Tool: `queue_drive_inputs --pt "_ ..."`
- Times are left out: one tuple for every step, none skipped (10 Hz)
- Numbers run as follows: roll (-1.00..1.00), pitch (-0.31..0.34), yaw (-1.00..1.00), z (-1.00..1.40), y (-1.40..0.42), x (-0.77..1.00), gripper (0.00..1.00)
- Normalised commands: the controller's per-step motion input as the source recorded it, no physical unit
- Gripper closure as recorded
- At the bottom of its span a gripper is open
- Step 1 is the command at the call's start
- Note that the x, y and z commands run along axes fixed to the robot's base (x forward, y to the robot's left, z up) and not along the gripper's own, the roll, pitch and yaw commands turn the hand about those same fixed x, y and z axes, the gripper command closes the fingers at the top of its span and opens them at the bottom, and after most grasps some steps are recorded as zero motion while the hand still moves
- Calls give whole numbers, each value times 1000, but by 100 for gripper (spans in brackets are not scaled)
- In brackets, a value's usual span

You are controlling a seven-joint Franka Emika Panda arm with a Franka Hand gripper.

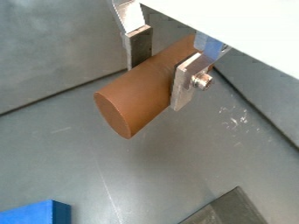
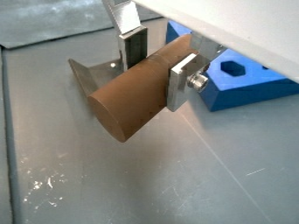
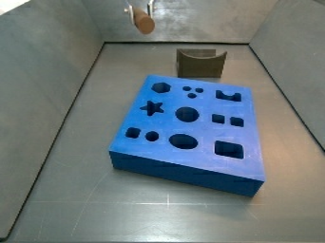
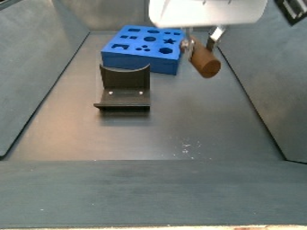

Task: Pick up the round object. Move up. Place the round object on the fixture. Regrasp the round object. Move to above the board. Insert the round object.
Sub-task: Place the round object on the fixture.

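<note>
Gripping the round object [image 1: 138, 96] across its side, your gripper [image 1: 163, 70] is holding it clear off the floor, well up in the air. You're seeing the jaws closed onto the peg in both wrist views: one silver finger [image 2: 184, 83] is pressing against the near side, and the other finger [image 2: 132, 45] is pressing the far side, so the reddish-brown cylinder [image 2: 131, 94] is sitting clamped between them with its tan round end facing the camera.

You're looking at the peg [image 4: 206, 60] hanging below the white gripper body [image 4: 206, 13] in a side view, off to the side of the blue board [image 4: 147, 49] and above bare grey floor [image 4: 180, 126]. The fixture [image 4: 124, 86] is standing just in front of the board there, well apart from the peg.

You're also catching the peg [image 3: 143, 17] high near the back wall in a side view, with the fixture [image 3: 200, 63] behind the board [image 3: 191, 133], whose star, round, square and oval holes are all showing open.
</note>
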Motion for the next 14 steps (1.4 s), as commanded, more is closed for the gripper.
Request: queue_drive_inputs --pt "241 138 44 708 -1 -26 100" --pt "220 138 44 589 0 -19 100" --pt "192 146 37 421 5 -12 100" --pt "190 154 38 292 8 -5 100" --pt "-108 234 -1000 152 -1000 898 100" --pt "-120 254 -1000 105 -1000 906 100" --pt "-146 301 -1000 105 -1000 952 100" --pt "-190 366 -1000 109 -984 1000 100" --pt "-242 418 -631 96 -889 1000 100" --pt "-230 367 -396 83 -812 1000 100" --pt "-202 291 -204 74 -706 1000 100" --pt "-169 253 -103 66 -629 1000 100" --pt "-137 236 -46 61 -565 1000 100" --pt "-94 224 -11 56 -500 1000 100"
